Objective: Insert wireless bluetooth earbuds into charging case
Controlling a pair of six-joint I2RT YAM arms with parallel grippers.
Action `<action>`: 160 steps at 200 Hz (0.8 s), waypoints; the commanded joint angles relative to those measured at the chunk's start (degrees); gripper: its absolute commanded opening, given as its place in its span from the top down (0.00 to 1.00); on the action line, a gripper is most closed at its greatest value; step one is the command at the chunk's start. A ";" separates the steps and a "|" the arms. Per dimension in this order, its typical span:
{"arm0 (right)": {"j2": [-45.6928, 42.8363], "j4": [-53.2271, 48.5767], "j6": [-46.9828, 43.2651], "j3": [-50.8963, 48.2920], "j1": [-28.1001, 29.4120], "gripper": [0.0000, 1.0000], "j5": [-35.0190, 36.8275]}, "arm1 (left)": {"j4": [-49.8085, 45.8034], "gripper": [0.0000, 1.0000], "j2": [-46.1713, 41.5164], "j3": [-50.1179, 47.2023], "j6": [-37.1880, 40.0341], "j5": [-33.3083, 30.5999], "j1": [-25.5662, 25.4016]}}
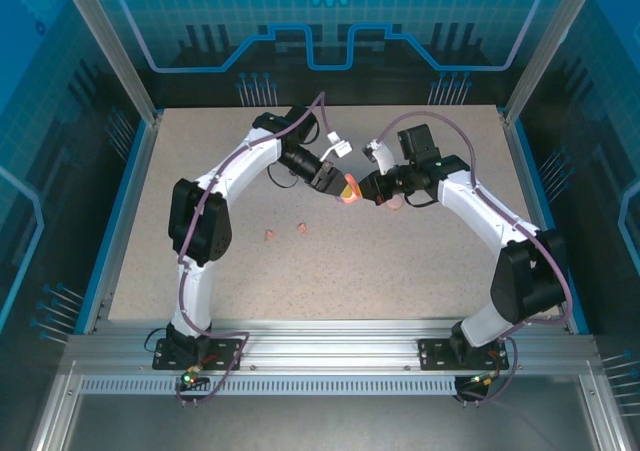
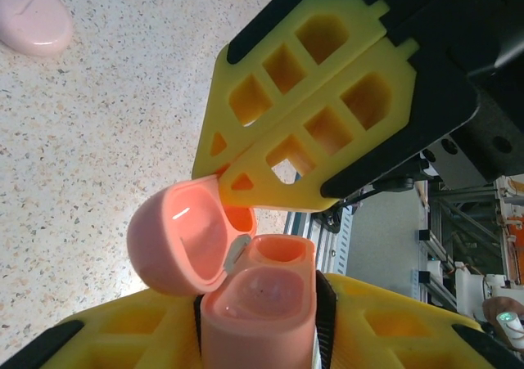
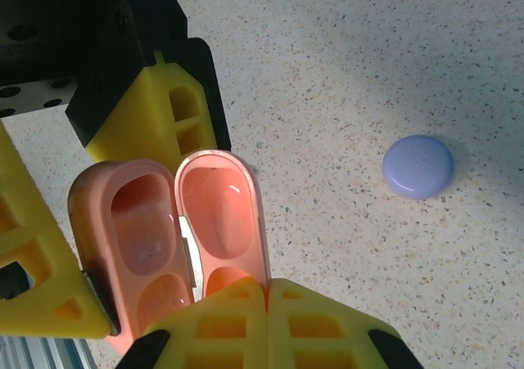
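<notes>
Where the two arms meet at the middle of the overhead view, a coral case is held between the left gripper and the right gripper, and appears raised off the worktop. Two coral earbuds lie loose on the worktop, below and left of the case and well apart from it.

From the left wrist, the case body is seen clamped narrowly between that gripper's own fingers at the bottom of the frame, with the lid swung open to the left. Both wells appear empty. The right gripper's fingers are pressed together with nothing between them, their tips touching the lid's rim near the hinge. A pink case lies shut at the upper left.

From the right wrist, the same closed fingertips are seen at the bottom of the frame against the open lid, and a purple case rests at the right.

The lid is judged to be being levered open. The body should be kept firmly clamped and the lid pushed gently about its hinge, not sideways, so that the case is not twisted out of the grip.
</notes>
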 commanded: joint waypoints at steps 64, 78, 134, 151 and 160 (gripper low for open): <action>0.79 -0.74 -1.10 2.06 0.59 1.00 -0.65 | -0.17 0.68 -0.44 1.92 0.45 4.40 1.11; 0.88 -0.73 -1.10 2.15 0.57 1.00 -0.67 | -0.16 0.71 -0.45 1.88 0.45 4.72 1.33; 0.87 -0.63 -0.96 2.06 0.64 1.00 -0.27 | -0.50 0.74 -0.49 1.84 0.98 5.13 1.30; 0.82 -0.69 -1.08 2.15 0.55 1.00 -0.27 | -0.71 0.68 -0.49 1.92 1.15 5.14 1.37; 0.79 -0.74 -1.10 2.11 0.54 1.00 -0.27 | -0.69 0.66 -0.44 1.86 1.35 5.14 1.46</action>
